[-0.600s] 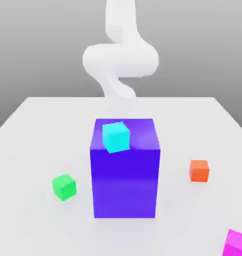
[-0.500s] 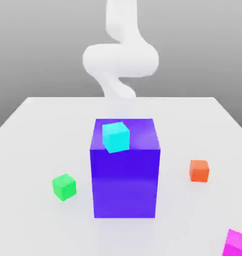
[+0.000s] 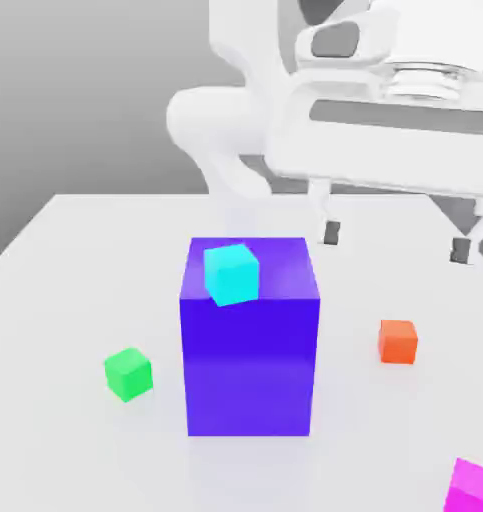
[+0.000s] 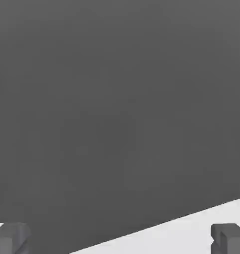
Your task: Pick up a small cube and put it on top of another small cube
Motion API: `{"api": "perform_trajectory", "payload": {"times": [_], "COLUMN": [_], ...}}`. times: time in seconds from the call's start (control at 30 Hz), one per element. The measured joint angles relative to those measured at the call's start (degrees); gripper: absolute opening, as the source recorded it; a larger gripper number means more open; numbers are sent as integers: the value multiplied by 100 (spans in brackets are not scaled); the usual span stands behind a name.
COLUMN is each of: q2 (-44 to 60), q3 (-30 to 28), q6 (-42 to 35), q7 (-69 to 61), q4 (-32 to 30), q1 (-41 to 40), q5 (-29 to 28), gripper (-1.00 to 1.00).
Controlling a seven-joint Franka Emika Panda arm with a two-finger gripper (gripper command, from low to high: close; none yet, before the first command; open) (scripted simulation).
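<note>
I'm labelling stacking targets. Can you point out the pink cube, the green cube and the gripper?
pink cube (image 3: 475, 487), exterior view, on its front face.
green cube (image 3: 129, 374), exterior view, on its front face.
gripper (image 3: 396, 242), exterior view, midway between its open fingertips.

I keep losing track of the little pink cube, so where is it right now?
The pink cube sits on the white table at the exterior view's bottom right corner, partly cut off by the edge, nearer the camera than the orange cube and right of the big purple block.

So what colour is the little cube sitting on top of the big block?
Cyan: the little cube sits on the purple-blue block, seen best in the exterior view.
</note>
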Motion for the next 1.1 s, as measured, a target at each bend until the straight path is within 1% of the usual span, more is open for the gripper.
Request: {"api": "perform_trajectory", "payload": {"times": [0.1,0.23,0.33,0.47,0.53,0.6,0.63,0.87,1.0,1.1], "q2": [624,1416,1968,2645,3022,3442,3626,3655,2945,2567], "q3": [27,49,49,87,-10,-236,-348,-365,22,186], "q6": [115,297,473,741,966,1260,1391,1425,950,1069], "q7": [654,1431,1925,2468,2687,2877,2955,2965,2632,2277], "q4": [56,122,160,197,264,369,417,424,245,338], "q1": [218,454,675,959,1113,1311,1403,1420,1113,776], "q5": [-258,-456,-473,-325,-394,-602,-702,-708,-255,15], "gripper": [0,0,0,0,0,0,-100,-100,-100,-100]}}
